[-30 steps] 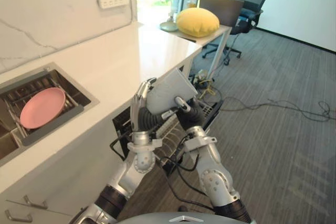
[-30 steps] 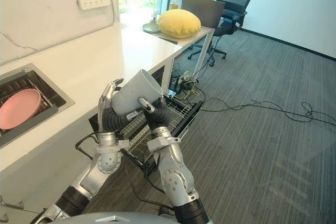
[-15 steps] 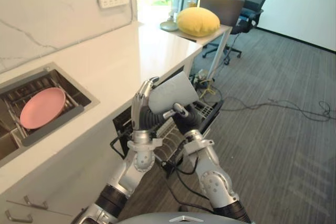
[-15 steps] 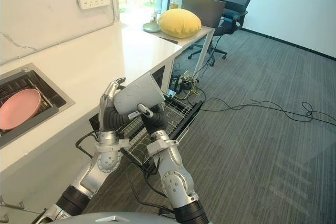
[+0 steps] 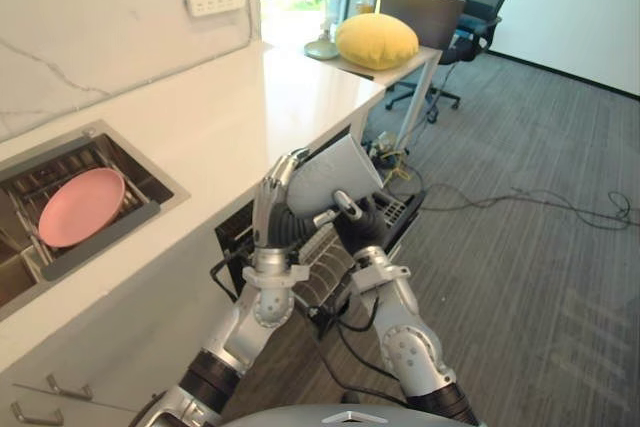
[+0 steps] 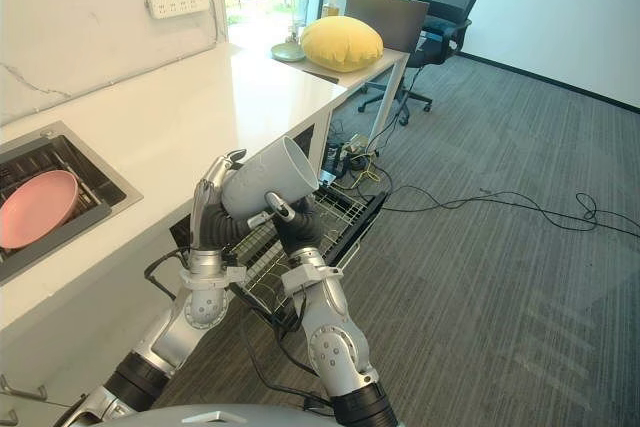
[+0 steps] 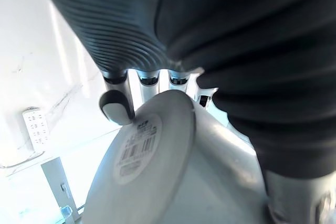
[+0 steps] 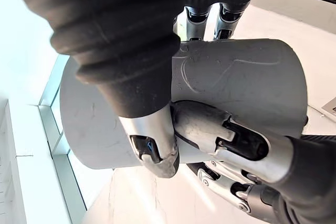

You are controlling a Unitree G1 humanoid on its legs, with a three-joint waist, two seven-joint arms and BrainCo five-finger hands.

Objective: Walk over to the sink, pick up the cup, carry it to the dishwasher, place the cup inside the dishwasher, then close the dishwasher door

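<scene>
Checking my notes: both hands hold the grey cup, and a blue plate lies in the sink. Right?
The plate in the sink is pink, not blue; the left eye view shows it. The left hand and right hand do hold the grey cup.

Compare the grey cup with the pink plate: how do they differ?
The cup is grey and deep; the plate is pink and shallow. The cup is held in the air, tilted on its side, between the left hand and the right hand; the plate rests tilted in the sink, untouched. Both are round dishes.
</scene>
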